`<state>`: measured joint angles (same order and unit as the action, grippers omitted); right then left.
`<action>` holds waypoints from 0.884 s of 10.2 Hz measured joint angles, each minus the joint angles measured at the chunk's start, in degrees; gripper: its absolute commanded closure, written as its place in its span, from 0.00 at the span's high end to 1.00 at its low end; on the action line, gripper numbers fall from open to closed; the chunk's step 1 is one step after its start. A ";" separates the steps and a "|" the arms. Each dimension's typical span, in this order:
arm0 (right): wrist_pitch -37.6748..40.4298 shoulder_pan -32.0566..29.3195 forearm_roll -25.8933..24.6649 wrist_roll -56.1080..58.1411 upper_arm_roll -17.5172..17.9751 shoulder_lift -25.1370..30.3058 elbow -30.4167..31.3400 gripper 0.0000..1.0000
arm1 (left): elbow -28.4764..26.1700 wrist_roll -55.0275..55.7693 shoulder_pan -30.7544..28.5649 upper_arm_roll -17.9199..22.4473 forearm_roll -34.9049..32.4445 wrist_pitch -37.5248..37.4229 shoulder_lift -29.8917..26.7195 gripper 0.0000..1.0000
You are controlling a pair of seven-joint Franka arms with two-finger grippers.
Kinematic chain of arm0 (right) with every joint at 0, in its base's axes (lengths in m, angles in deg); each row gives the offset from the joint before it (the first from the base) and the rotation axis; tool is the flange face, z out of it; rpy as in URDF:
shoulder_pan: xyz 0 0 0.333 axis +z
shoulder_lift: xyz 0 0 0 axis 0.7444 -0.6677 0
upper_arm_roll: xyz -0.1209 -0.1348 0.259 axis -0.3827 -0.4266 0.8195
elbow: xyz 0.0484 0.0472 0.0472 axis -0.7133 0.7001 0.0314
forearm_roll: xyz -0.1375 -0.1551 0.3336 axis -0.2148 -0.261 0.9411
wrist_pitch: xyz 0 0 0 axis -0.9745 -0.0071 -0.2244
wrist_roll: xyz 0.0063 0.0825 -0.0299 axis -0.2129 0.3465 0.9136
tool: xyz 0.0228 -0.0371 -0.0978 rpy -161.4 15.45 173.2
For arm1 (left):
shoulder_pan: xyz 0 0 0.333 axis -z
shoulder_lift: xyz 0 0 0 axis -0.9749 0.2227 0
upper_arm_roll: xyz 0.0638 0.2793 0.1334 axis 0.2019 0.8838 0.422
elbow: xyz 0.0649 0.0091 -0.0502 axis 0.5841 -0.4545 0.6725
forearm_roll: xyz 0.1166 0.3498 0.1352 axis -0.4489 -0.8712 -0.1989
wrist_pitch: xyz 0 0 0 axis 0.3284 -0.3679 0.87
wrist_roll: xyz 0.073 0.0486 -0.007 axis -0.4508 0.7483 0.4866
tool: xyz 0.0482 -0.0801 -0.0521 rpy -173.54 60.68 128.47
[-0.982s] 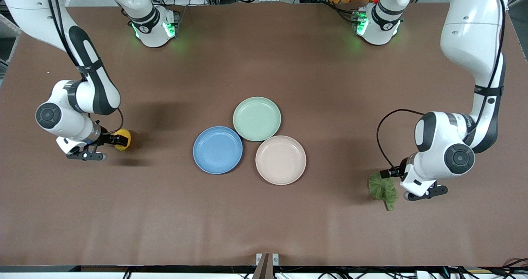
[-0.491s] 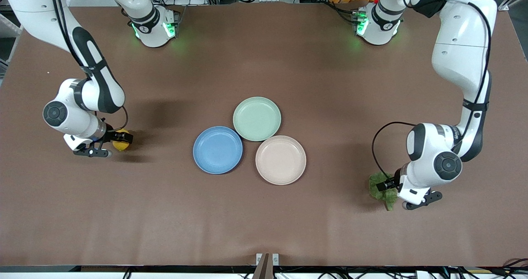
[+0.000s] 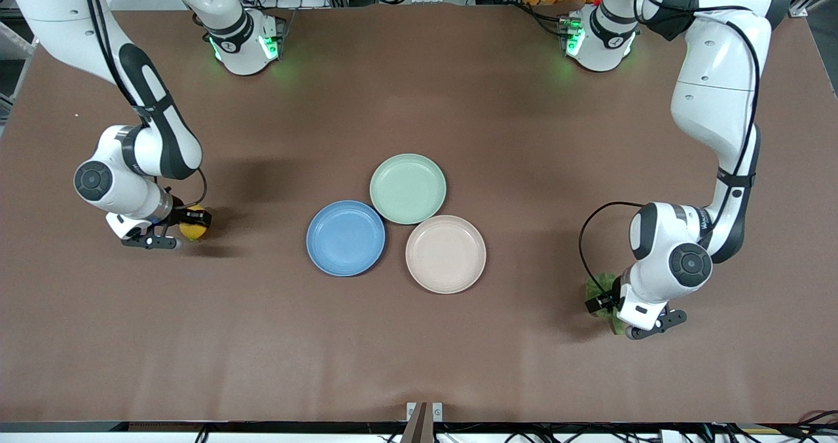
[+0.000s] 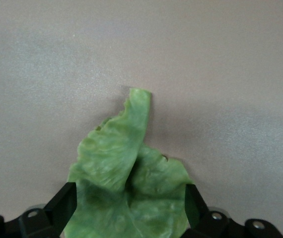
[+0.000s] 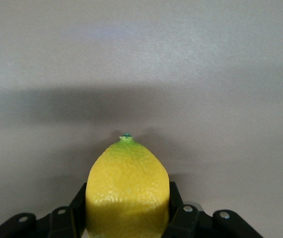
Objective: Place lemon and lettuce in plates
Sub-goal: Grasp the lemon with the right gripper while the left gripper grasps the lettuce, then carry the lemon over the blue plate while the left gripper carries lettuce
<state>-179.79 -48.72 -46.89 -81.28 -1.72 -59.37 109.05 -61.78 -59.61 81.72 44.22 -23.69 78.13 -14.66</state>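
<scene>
A: Hidden bits? Lemon (image 3: 192,231) half covered by right gripper (image 3: 186,224) from the front; bottom cut off in the right wrist view (image 5: 127,191). Lettuce (image 3: 603,292) mostly under the left wrist, only a green edge showing.

B: Left wrist view clearer: crinkled leaf (image 4: 128,183) between two black fingers (image 4: 62,206), lower edge cut off, stem poking out past the tips.

A: Right gripper state? Clamped on the lemon, one finger (image 5: 177,208) pressed to each flank, green tip pointing away from the wrist. Low at the right arm's end of the table (image 3: 419,338).

B: Left gripper (image 3: 605,301) down at the leaf, fingers at either edge. Clamped or only bracketing, cannot tell.

A: Plates? Blue plate (image 3: 346,238) and cream plate (image 3: 446,254) mid-table, nothing in them. Green plate (image 3: 408,188) at roughly 1 o'clock from blue, touching both.

B: Lemon at 9 o'clock from blue, well apart. Lettuce at about 4 o'clock from cream, well apart.
</scene>
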 measured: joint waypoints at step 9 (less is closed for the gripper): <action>16.00 10.93 10.04 -0.70 1.03 3.51 -11.45 0.05 | 1.33 0.05 1.39 0.07 -0.03 0.25 -0.07 0.00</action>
<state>-163.79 -37.79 -36.85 -81.98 -0.69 -55.86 97.60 -60.45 -59.56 83.10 44.29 -23.72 78.38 -14.73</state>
